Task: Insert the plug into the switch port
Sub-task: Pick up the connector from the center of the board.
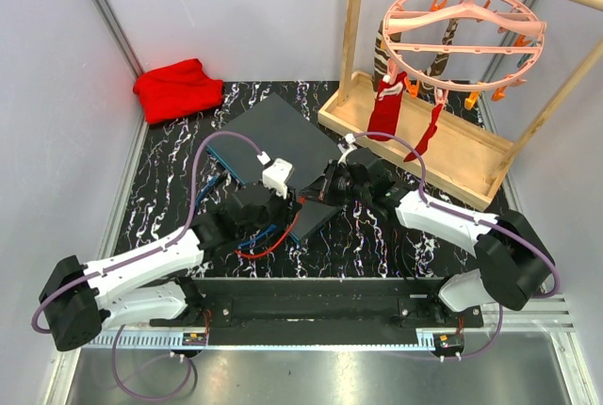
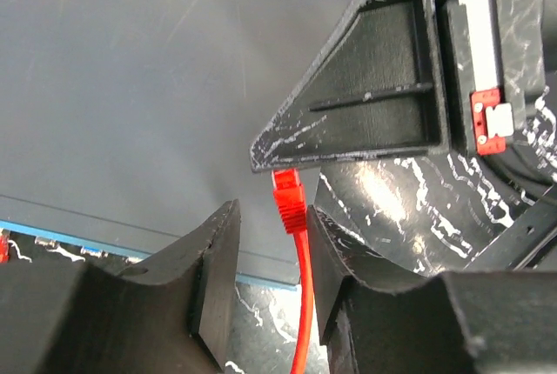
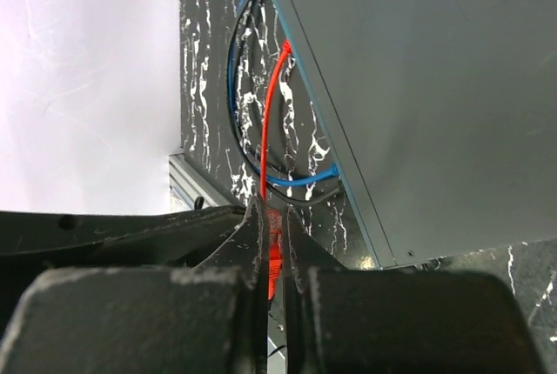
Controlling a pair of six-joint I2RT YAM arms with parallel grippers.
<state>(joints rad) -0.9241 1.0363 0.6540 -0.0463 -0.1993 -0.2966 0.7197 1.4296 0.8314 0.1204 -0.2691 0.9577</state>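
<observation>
The switch point(image 1: 283, 137) is a flat dark grey box with a teal front edge lying mid-table; it also shows in the right wrist view point(image 3: 435, 87). My right gripper point(image 3: 271, 209) is shut on the red plug point(image 3: 276, 248) just off the switch's near corner, and the red cable point(image 3: 268, 122) runs away along the front edge. In the left wrist view my left gripper point(image 2: 273, 217) stands open around the same plug point(image 2: 287, 200). The cable point(image 2: 302, 304) passes close by its right finger point(image 2: 335, 261). The plug's tip goes under the right gripper's dark fingers point(image 2: 365, 113).
Blue cables point(image 3: 305, 178) and a black one sit in the switch's front sockets. A wooden rack point(image 1: 424, 141) with a pink clip hanger point(image 1: 462, 33) and red socks point(image 1: 386, 108) stands at the back right. A red cloth point(image 1: 177, 88) lies at the back left.
</observation>
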